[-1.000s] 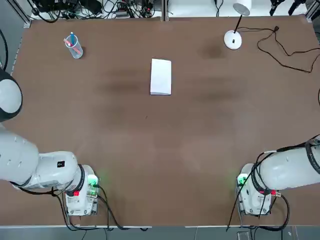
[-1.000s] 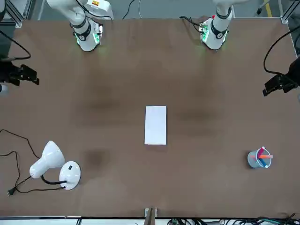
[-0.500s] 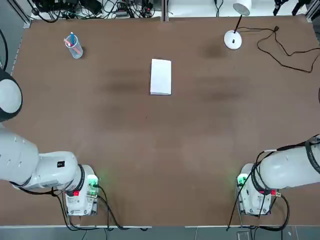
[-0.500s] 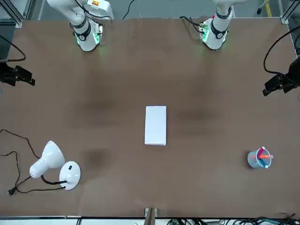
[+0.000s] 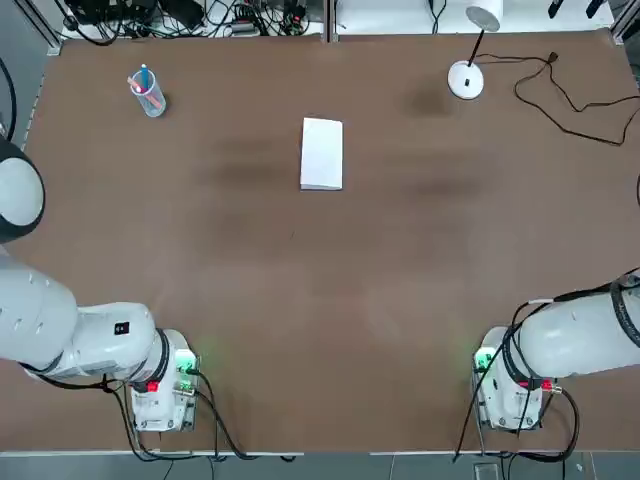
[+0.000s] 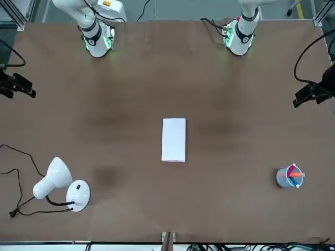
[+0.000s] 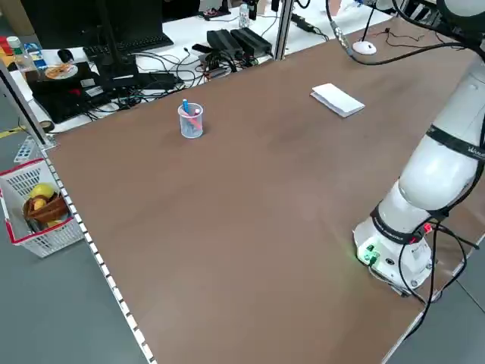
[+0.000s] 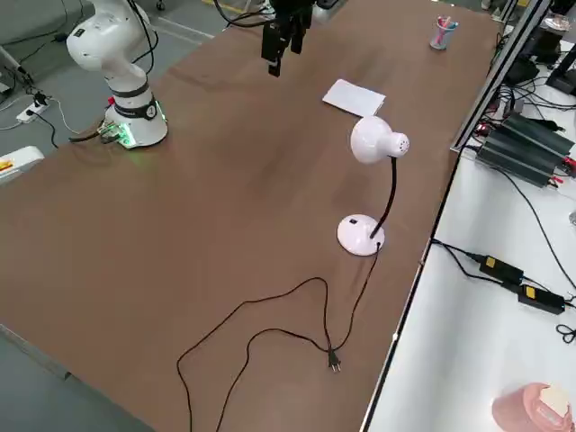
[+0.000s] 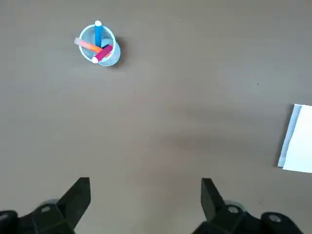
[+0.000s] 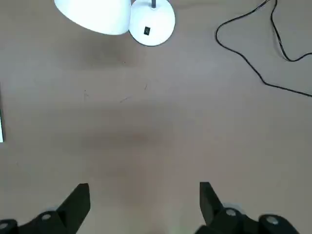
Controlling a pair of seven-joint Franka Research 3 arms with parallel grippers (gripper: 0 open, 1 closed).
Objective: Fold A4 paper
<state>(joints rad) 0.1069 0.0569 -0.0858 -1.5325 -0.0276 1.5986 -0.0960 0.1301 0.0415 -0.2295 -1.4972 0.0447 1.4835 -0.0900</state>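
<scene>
A4 paper folded, mid-table

A4 paper [image 5: 321, 153] flat on brown table [image 5: 320, 300], folded into narrow rectangle, well apart from both arms. Blue pen cup [image 5: 148, 94] toward far left corner, white desk lamp [image 5: 467, 75] toward far right. Left gripper [image 9: 145, 195] and right gripper [image 10: 144, 200] raised, fingers spread wide, holding nothing.

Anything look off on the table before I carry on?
Nothing stands out. The paper lies flat and already folded mid-table, the lamp and pen cup stand upright, and both grippers hang open over bare table.
</scene>
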